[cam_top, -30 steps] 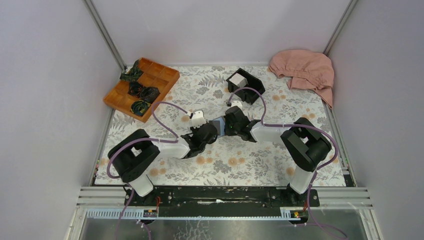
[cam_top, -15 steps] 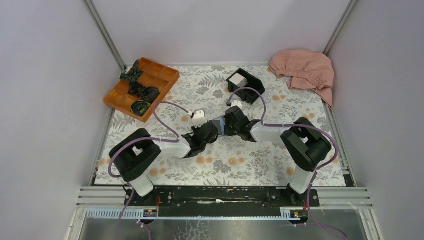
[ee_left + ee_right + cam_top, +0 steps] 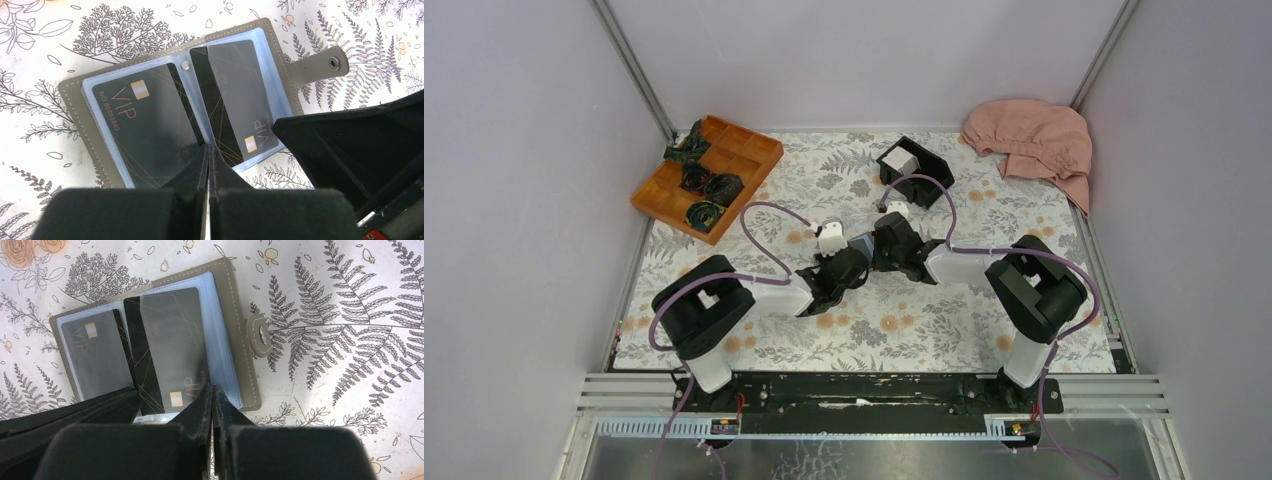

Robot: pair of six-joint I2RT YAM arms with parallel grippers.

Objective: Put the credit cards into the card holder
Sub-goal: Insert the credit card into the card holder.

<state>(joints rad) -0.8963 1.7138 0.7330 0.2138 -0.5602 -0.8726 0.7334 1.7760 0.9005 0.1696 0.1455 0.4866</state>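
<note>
Your left arm has slid right, closer to the holder [image 3: 74, 100]; the right arm hasn't budged. The holder lies open on the floral surface [image 3: 125, 30] between the arms, with dark cards [image 3: 145, 125] showing in its clear sleeves [image 3: 276, 85]. Treat the cards as thin, stiff and slick, best pinched by a free short edge. The sleeves look floppy and will likely buckle if pushed. Left tool [image 3: 208, 150] is clenched at the spine's near edge, right tool [image 3: 212, 389] at the right page's. Neither visibly holds anything.

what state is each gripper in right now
left gripper: jaws shut, tips on the open card holder; whether it pinches anything cannot be told
right gripper: jaws shut, same
</note>
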